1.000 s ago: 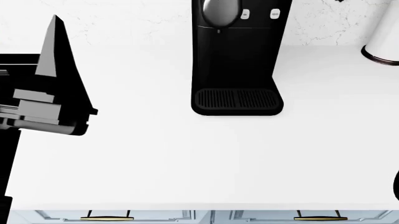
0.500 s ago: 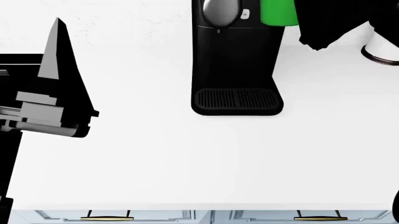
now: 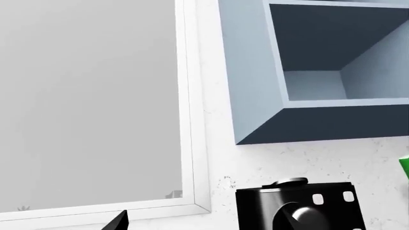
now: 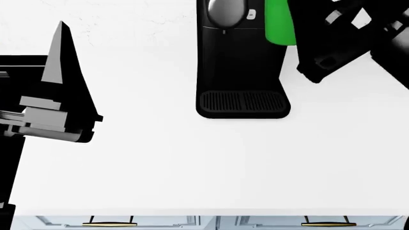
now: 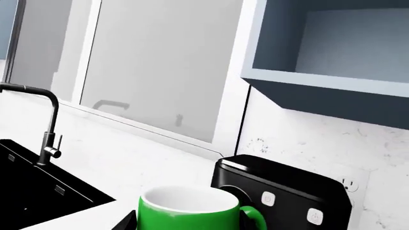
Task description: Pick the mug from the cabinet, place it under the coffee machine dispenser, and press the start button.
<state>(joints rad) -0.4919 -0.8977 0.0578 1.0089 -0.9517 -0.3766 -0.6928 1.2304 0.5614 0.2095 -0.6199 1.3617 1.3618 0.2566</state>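
Note:
The bright green mug (image 4: pixel 279 21) hangs in the air at the coffee machine's (image 4: pixel 242 67) upper right, level with its top, and my right gripper (image 4: pixel 299 33) is shut on it. The right wrist view shows the mug's white inside and loop handle (image 5: pixel 188 211) close up, with one black fingertip (image 5: pixel 128 221) beside it. The silver dispenser dome (image 4: pixel 225 12) sits above the ribbed drip tray (image 4: pixel 243 103), which holds nothing. One small white button (image 4: pixel 250 14) shows beside the dome. My left gripper (image 4: pixel 61 72) stands open over the counter far to the left, holding nothing.
The open blue-grey wall cabinet (image 3: pixel 319 72) hangs above the machine (image 3: pixel 300 206), next to a large window (image 3: pixel 89 100). A black faucet (image 5: pixel 45 124) and a black sink (image 5: pixel 38 187) lie off to one side. Drawer fronts with brass handles (image 4: pixel 108 223) run under the counter's near edge.
My right arm has come down into the head view with the green mug, lower and closer to the machine than half a second ago. The left gripper has barely shifted.

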